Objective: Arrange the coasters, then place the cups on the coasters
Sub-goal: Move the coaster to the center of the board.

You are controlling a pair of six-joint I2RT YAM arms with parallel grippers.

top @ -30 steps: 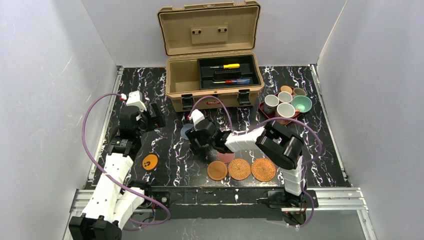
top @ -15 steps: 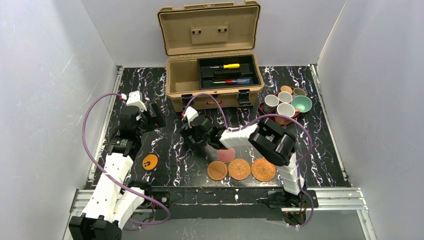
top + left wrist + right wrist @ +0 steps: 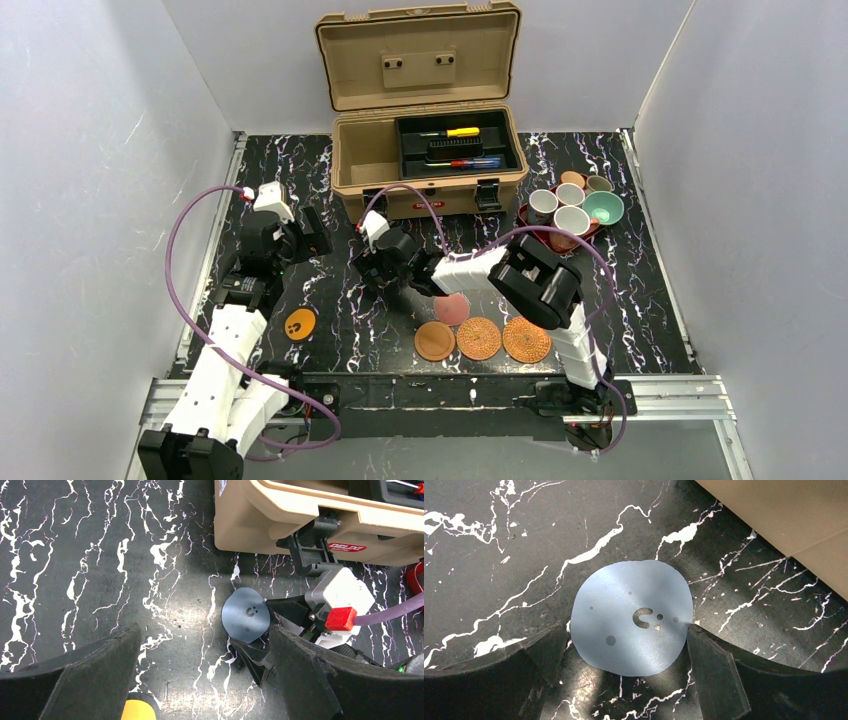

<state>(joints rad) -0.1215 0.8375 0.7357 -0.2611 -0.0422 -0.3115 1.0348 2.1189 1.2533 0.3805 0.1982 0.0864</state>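
- Black marbled worktop (image 3: pixel 650 290), walled in grey, carries a tan toolbox (image 3: pixel 430 195) standing open at the back.
- Over the past second the right arm has swung leftward. The right tool (image 3: pixel 625 630) now sits low, jaws spread wide either side of the blue-grey coaster (image 3: pixel 631 617), which lies flat just in front of the toolbox, not yet gripped.
- The left tool (image 3: pixel 205 645) has not moved, jaws wide apart, empty.
- The cups (image 3: pixel 572 218) wait on the red tray (image 3: pixel 527 215), right rear.
- Four coasters (image 3: pixel 479 338) sit grouped at the near edge, with the orange coaster (image 3: pixel 300 323) apart at left. Arranging looks unfinished, and the blue-grey pick-up is likely next.
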